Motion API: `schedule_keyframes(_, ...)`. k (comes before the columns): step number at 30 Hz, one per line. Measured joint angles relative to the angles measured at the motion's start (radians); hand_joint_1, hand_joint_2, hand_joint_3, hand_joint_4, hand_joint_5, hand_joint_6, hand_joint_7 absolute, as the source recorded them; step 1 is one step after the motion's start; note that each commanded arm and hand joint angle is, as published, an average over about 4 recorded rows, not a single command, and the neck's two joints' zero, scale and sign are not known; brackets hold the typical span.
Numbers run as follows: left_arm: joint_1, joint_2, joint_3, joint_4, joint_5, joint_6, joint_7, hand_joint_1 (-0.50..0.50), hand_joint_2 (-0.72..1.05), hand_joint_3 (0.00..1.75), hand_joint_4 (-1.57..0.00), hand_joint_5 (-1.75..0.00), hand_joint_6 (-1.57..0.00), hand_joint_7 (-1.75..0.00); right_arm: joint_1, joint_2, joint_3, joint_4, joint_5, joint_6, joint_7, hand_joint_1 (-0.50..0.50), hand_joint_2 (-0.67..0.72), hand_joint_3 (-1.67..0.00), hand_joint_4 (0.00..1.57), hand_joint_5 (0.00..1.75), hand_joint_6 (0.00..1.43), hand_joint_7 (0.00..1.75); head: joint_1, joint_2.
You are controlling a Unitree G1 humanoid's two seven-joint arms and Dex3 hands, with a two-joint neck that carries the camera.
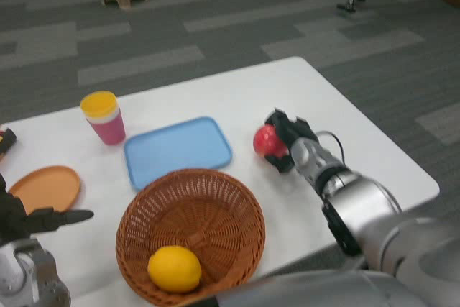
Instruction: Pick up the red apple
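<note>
Red apple (264, 139) sits on the white table (316, 106), just right of the blue tray (177, 149) — and the right hand (286, 139) is wrapped around it from the right side, black fingers closed against the fruit. Whether it is lifted clear of the tabletop I cannot tell. Left hand (29, 217) hangs at the near left edge, fingers spread, holding nothing, beside an orange plate (47, 187). A lemon (174, 269) lies in the wicker basket (190, 199); a pink cup (104, 117) with a yellow lid stands left of the tray, by its far corner.
</note>
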Motion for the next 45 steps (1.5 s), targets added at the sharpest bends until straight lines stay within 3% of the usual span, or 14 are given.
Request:
schedule_keyframes(4, 0.001, 0.000, 0.001, 0.000, 0.000, 0.000, 0.000, -0.50, -0.64, 0.09, 0.00, 0.00, 0.00, 0.00, 0.048, 0.013, -0.075, -0.018, 0.049, -0.070, -0.006, -0.50, -0.48, -1.59, 1.28, 1.65, 1.19, 1.61, 0.003, 0.002)
schedule_keyframes(13, 0.001, 0.000, 0.015, 0.001, 0.000, -0.001, 0.000, -0.50, -0.64, 0.09, 0.00, 0.00, 0.00, 0.00, 0.076, 0.013, -0.062, -0.040, 0.154, -0.146, -0.024, -0.50, -0.48, -1.59, 1.28, 1.65, 1.20, 1.61, 0.019, 0.008)
schedule_keyframes(26, -0.005, -0.001, 0.032, 0.002, 0.000, -0.003, 0.000, -0.50, -0.64, 0.09, 0.00, 0.00, 0.00, 0.00, 0.138, -0.059, 0.144, -0.345, 0.522, -0.254, -0.101, -0.50, -0.48, -1.59, 1.30, 1.65, 1.17, 1.61, 0.055, 0.041)
schedule_keyframes(36, -0.038, -0.001, 0.031, 0.002, 0.005, -0.002, 0.000, -0.50, -0.64, 0.09, 0.00, 0.00, 0.00, 0.00, 0.146, -0.101, 0.204, -0.533, 0.614, -0.298, -0.132, -0.50, -0.48, -1.59, 1.38, 1.65, 1.17, 1.61, 0.079, 0.092)
schedule_keyframes(45, -0.050, -0.001, 0.014, 0.002, 0.007, -0.002, 0.000, -0.50, -0.64, 0.09, 0.00, 0.00, 0.00, 0.00, 0.147, -0.108, 0.229, -0.582, 0.655, -0.326, -0.152, -0.50, -0.48, -1.59, 1.56, 1.65, 1.20, 1.62, 0.082, 0.139)
